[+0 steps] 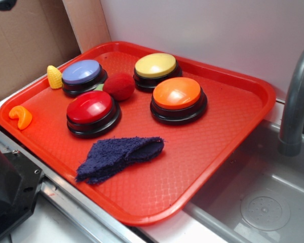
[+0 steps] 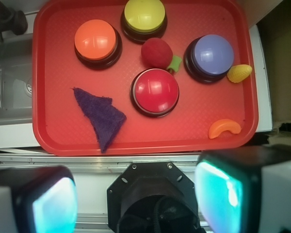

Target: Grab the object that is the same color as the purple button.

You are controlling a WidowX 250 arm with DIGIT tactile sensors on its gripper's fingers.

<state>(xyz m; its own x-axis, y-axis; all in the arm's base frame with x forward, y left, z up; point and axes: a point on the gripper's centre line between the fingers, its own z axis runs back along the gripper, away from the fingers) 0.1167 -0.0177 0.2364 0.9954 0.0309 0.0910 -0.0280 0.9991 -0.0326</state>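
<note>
A dark navy-purple fuzzy rag [image 1: 119, 157] [image 2: 101, 115] lies folded on the red tray [image 1: 207, 157] [image 2: 53, 92], toward its front edge. The purple button [image 1: 81, 76] [image 2: 209, 57] stands at the tray's back left in the exterior view, with a pale lavender dome on a black base. My gripper [image 2: 138, 196] hangs high above the robot's base, off the tray's near edge. It is open, its two glowing cyan pads wide apart and nothing between them. The gripper barely shows in the exterior view.
On the tray are also a red button [image 1: 91, 112], a yellow button [image 1: 156, 70], an orange button [image 1: 177, 98], a fuzzy red ball [image 1: 119, 86], a toy corn [image 1: 54, 77] and an orange curved piece [image 1: 21, 116]. A sink [image 1: 263, 202] with a grey faucet [image 1: 296, 96] lies to the right.
</note>
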